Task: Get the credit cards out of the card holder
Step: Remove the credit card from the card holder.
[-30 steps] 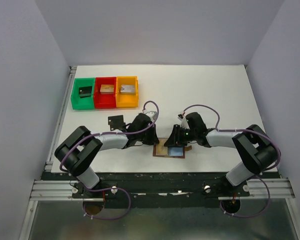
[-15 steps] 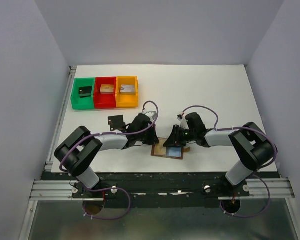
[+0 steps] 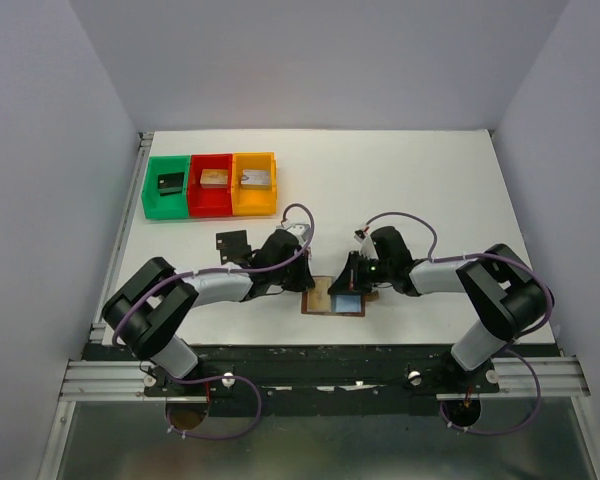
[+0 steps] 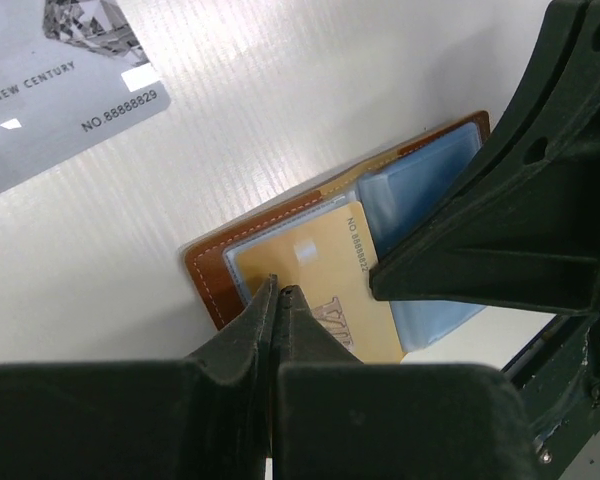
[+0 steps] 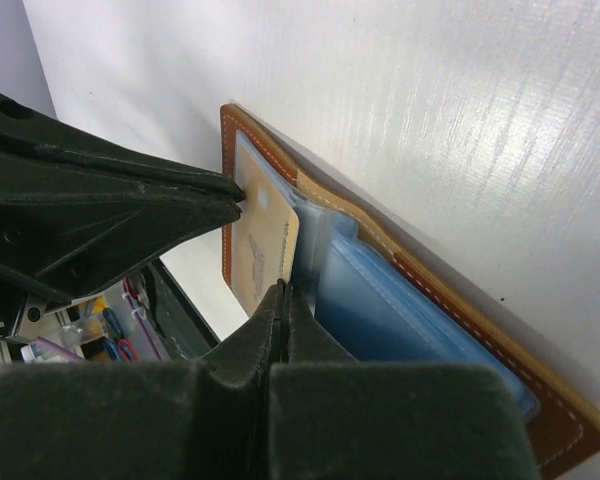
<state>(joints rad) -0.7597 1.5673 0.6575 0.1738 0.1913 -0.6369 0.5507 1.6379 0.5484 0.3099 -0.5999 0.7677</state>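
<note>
My left end effector (image 4: 278, 290), pressed together, noses the gold card (image 4: 320, 265): thin, stiff, slick, so I'd pinch its free edge. The card holder (image 4: 205, 278) lies mid near edge of the worktop, right end effector (image 5: 280, 290) pressed together on it.

A robot lab cell: plain walls (image 3: 40, 120) enclosing a white table (image 3: 430, 190) fronted by an aluminium rail (image 3: 100, 380).

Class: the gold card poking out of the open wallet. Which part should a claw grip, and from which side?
Grip the gold card by its free end, the part clear of the blue-grey sleeve, near the middle fold of the brown wallet. It lies flat and thin, so come in low from that fold, the right arm's side, one finger above, one below. The right claw seems pinched there.
</note>
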